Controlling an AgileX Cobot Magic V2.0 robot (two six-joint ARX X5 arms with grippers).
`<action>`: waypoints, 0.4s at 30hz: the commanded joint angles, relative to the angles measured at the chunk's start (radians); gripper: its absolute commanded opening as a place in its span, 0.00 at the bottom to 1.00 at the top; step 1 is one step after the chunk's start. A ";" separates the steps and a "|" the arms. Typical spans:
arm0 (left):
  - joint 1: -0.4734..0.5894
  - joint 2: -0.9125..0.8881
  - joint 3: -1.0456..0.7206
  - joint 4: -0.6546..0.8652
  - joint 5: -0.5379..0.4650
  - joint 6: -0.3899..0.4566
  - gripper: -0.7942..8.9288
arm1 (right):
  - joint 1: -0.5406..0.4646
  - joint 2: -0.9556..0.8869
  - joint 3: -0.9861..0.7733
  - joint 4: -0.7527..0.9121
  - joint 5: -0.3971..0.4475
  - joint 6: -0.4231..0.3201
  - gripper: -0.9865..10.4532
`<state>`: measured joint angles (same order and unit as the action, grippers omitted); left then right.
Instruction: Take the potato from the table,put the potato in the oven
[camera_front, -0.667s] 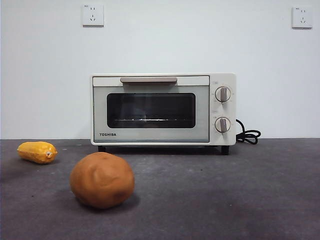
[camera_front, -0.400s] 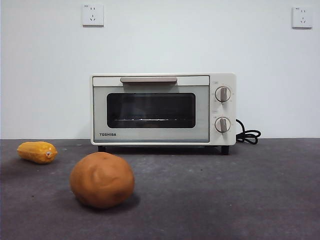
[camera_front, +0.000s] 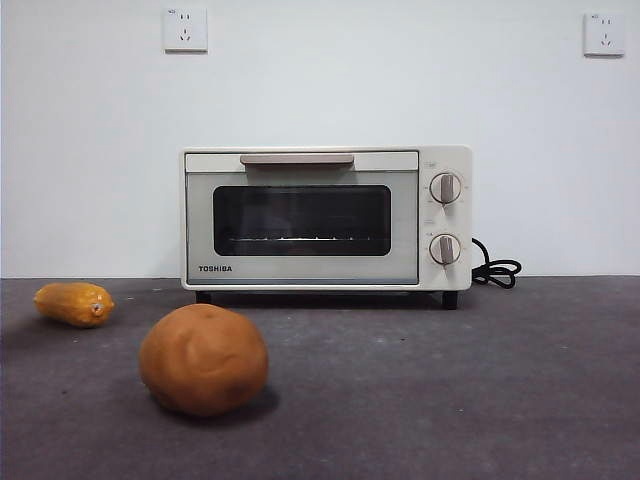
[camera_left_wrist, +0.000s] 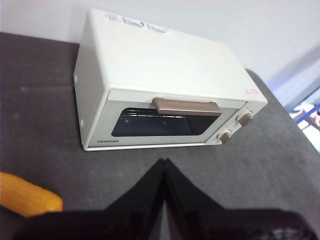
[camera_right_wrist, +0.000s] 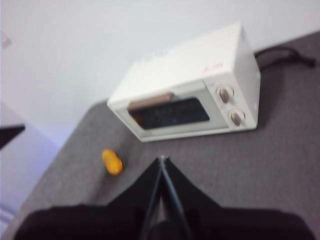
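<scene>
While both arms move, we see the round orange-brown potato on the dark grey table, before the shut cream-white oven, left gripper and right gripper jaws pressed together, empty.

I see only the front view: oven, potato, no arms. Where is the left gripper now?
Observer: The left gripper hangs over the table, facing the oven door, jaws shut on nothing.
Operator: And the right one?
Observer: The right gripper is shut and empty too, farther from the oven.
Operator: Does a wrist view show the potato?
Observer: No, both show only the yellow vegetable.
</scene>
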<state>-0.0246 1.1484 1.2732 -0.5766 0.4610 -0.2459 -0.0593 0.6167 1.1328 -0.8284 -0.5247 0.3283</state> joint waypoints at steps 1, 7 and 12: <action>-0.016 0.074 0.060 -0.016 0.011 0.034 0.08 | 0.001 0.068 0.052 -0.074 -0.004 -0.084 0.09; -0.047 0.193 0.154 -0.021 0.011 0.047 0.08 | 0.001 0.220 0.142 -0.239 -0.004 -0.170 0.09; -0.080 0.275 0.202 -0.022 0.011 0.047 0.08 | 0.001 0.321 0.184 -0.300 -0.008 -0.180 0.09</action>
<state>-0.0978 1.4071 1.4681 -0.5999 0.4656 -0.2161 -0.0593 0.9363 1.3067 -1.1271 -0.5255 0.1673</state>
